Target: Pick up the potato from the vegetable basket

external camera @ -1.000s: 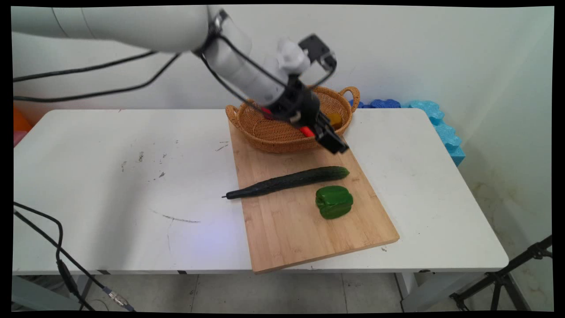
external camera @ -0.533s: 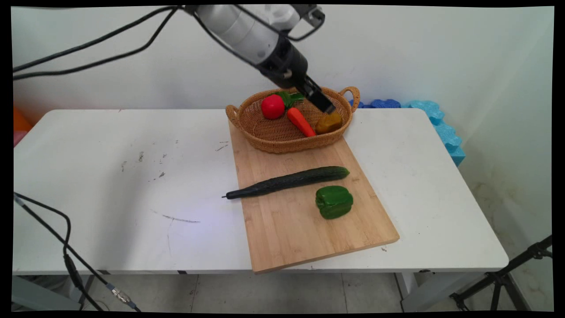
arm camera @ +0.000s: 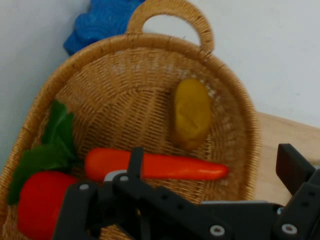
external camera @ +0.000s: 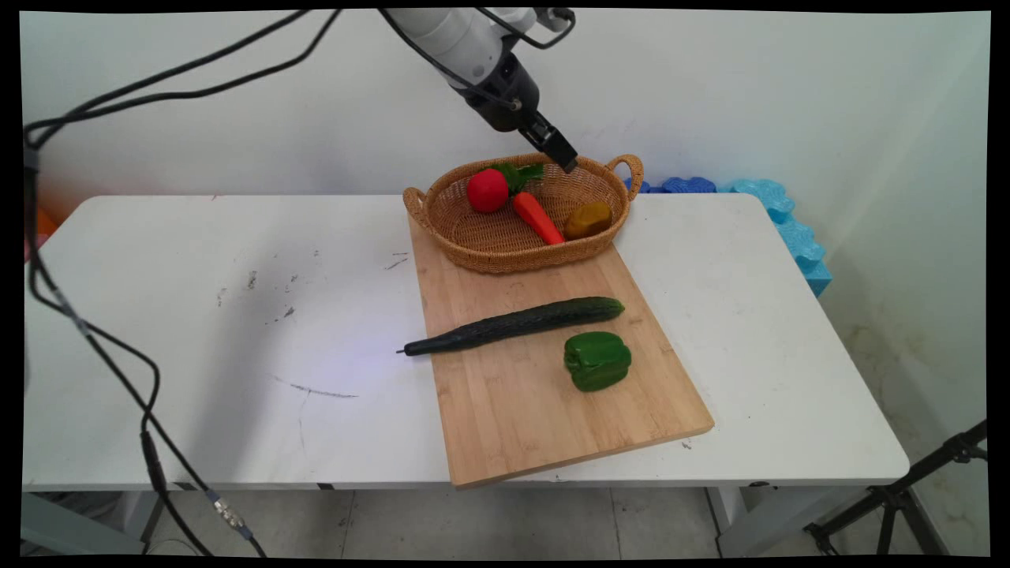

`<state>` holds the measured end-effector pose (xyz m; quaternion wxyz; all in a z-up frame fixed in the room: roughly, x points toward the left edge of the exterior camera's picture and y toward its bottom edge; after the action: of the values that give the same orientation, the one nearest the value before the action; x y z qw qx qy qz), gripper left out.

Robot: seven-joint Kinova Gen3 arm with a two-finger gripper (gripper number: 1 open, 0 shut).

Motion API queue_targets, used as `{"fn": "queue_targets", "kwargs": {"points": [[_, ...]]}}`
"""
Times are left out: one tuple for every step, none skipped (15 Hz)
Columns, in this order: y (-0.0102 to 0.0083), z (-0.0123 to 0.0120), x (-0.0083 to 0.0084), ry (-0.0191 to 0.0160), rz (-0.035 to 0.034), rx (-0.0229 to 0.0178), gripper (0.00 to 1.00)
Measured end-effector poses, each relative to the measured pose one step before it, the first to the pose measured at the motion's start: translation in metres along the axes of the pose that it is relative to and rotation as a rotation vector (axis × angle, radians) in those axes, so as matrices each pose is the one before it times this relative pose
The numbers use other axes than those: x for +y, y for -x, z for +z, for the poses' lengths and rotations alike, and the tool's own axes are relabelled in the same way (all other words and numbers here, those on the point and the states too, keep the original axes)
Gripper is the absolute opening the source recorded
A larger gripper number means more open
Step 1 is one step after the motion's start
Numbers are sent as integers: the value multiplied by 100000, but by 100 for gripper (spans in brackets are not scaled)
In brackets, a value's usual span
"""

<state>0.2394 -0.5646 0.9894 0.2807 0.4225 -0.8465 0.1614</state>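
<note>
Gripper (external camera: 564,156) is held raised over the wicker basket (external camera: 442,225), jaws spread apart, nothing gripped. Inside the basket: tomato (external camera: 487,190), carrot (external camera: 537,217), potato (external camera: 588,220). Just in front of the basket, cucumber (external camera: 517,323) and green pepper (external camera: 597,360) are laid on the cutting board (external camera: 544,410). Arm is cut off at the top edge.

No words, labels, brand marks or numbers can be read anywhere in either view. The basket (external camera: 505,237), the wooden board (external camera: 536,410) and the table (external camera: 197,315) all bear no writing.
</note>
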Motion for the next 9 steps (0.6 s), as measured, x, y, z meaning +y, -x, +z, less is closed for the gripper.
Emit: {"fn": "queue_targets", "kwargs": {"points": [[-214, 837, -391, -505, -597, -951, 100], [-253, 996, -336, -351, -602, -1091, 100], [-212, 1060, -280, -164, -597, -1138, 100], [-162, 915, -176, 20, -447, -885, 100], [-184, 1092, -172, 128, -504, -997, 100], [-152, 1102, -138, 286, -461, -913, 100], [-137, 921, -77, 386, -338, -623, 100], [-148, 1023, -89, 485, -300, -640, 100], [-147, 1023, -65, 515, -141, -597, 100]]}}
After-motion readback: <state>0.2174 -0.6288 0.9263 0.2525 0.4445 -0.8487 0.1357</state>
